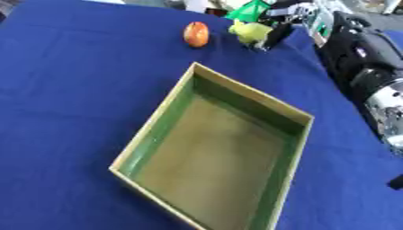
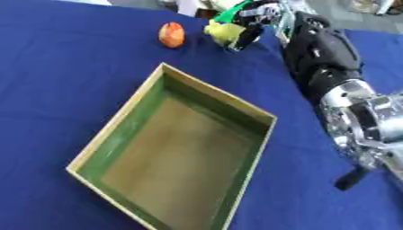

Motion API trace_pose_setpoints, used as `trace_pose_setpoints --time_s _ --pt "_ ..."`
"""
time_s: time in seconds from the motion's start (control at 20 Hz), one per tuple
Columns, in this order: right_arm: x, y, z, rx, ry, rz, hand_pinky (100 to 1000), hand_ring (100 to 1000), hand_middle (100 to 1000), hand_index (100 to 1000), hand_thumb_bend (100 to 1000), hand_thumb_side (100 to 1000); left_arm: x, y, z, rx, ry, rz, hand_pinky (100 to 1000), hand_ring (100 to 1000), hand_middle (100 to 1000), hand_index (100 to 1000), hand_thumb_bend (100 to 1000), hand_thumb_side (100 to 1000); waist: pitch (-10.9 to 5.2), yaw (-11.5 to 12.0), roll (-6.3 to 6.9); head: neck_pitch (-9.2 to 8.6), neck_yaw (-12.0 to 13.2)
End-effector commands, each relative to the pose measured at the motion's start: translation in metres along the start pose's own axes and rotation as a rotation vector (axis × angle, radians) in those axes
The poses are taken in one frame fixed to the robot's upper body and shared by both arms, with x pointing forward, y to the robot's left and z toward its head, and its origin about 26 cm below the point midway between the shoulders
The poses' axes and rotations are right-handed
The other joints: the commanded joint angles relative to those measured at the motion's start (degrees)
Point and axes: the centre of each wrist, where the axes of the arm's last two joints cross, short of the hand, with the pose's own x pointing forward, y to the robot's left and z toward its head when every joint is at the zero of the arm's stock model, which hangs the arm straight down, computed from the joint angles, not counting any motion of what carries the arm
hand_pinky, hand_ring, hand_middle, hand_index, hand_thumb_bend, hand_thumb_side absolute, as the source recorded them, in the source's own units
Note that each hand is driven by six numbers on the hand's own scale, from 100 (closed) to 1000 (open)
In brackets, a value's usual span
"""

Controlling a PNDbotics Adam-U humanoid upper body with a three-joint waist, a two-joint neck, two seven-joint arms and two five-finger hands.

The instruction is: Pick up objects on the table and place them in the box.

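An open cardboard box (image 1: 154, 130) with green inner walls lies askew on the blue cloth, nothing inside it. Beyond its far corner sits an orange-red, egg-shaped object (image 1: 196, 34). Just right of that is a yellow object (image 2: 223, 31), and my right hand (image 2: 261, 21) has its dark fingers (image 2: 247, 37) curled round it at the table's far edge. The right arm (image 2: 323, 58) runs in along the right side. Whether the yellow object rests on the cloth or hangs just above it I cannot tell. My left hand shows in neither view.
A green thing (image 1: 250, 11) and pale clutter lie behind the yellow object at the far edge. Blue cloth (image 1: 71, 90) stretches left of the box. A small black part (image 2: 350, 179) juts out below the silver arm joint.
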Motion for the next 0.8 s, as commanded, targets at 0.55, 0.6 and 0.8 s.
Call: trace_pose_setpoints --time_s 0.55,0.6,0.8 --pt "-0.003 -0.038 0.022 -0.228 -0.036 0.104 744 806 620 719 188 369 0.004 -0.001 -0.002 -0.019 -0.015 -0.001 684 767 779 828 398 854 -1.72 -0.8 0.42 0.02 0.1" --pt "-0.004 -0.039 0.023 -0.238 -0.039 0.11 743 805 618 718 186 369 0.004 -0.001 -0.002 -0.019 -0.013 -0.002 684 767 780 828 398 854 -1.78 -0.8 0.43 0.04 0.1" --pt "-0.009 -0.046 0.032 -0.275 -0.055 0.131 737 795 613 715 187 363 0.004 0.0 -0.002 -0.019 -0.011 -0.006 685 768 780 829 396 854 -1.98 -1.0 0.43 0.17 0.1"
